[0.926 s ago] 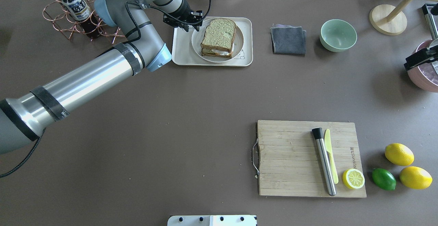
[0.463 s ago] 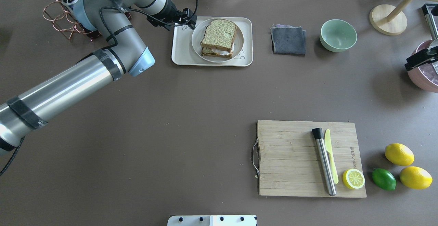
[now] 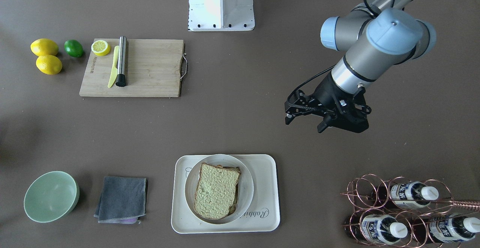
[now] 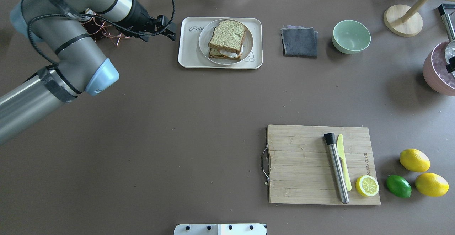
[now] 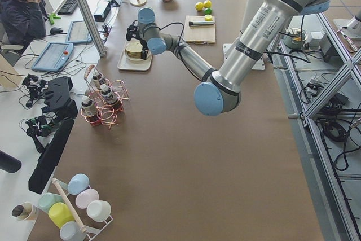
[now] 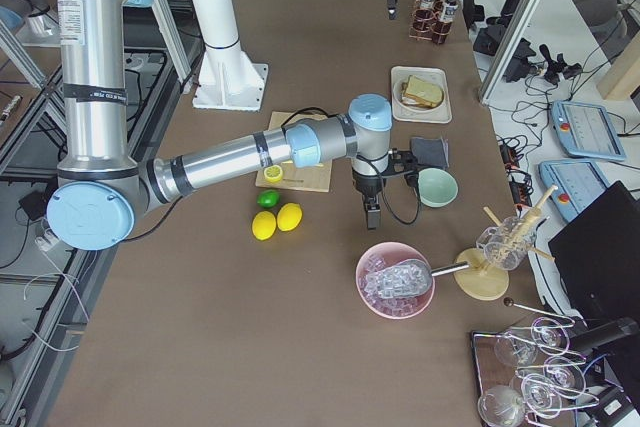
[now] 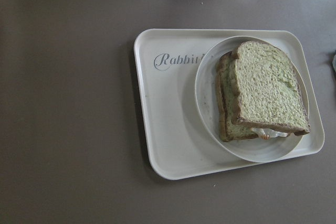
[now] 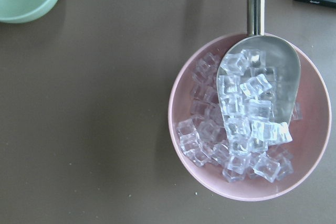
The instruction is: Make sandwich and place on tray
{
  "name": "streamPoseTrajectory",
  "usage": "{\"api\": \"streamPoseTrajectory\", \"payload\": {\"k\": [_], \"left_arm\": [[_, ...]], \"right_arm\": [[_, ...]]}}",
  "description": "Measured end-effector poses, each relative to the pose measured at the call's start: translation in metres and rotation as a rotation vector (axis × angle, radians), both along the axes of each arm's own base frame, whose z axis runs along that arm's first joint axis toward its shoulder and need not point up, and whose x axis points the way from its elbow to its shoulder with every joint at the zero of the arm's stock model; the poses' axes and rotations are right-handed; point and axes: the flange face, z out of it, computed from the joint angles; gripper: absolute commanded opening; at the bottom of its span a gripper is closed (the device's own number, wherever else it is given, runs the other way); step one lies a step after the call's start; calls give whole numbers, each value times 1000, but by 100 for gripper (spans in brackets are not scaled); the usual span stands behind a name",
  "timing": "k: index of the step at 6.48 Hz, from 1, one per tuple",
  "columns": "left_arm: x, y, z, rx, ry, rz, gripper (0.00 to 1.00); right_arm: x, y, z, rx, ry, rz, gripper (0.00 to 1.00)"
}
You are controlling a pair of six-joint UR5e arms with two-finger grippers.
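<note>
Cream plastic tray (image 4: 188, 54) just ahead of the left gripper (image 4: 172, 30) carries the egg sandwich (image 4: 227, 36) on its white plate (image 4: 203, 43), while the jaws hang wide apart and empty, so placing looks done and I'd guess only a clear retreat is called for next.

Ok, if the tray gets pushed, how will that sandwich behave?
The sandwich looks loosely stacked, its slices offset, so the top one may slide. Its plate sits loose on the smooth tray, so it could skid too.
</note>
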Motion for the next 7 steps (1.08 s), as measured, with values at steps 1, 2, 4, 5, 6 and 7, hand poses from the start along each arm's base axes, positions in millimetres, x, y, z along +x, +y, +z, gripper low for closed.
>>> {"api": "streamPoseTrajectory", "payload": {"k": [1,2,4,5,6,7], "left_arm": [[-38,2,22,10,-32,7,98],[-75,2,53,41,-78,24,98],[-167,7,142,116,-188,83,98],[-213,18,192,132,-238,102,98],[-253,35,239,131,-278,117,98],[-289,61,286,115,-302,132,98]], "right_arm": [[27,12,26,3,4,-27,100],[55,25,45,3,5,-28,100],[84,48,71,-13,-13,-23,100],[94,53,85,-4,-15,-45,100],[103,59,97,-3,-22,-55,100],[108,66,106,-13,-32,-53,100]]}}
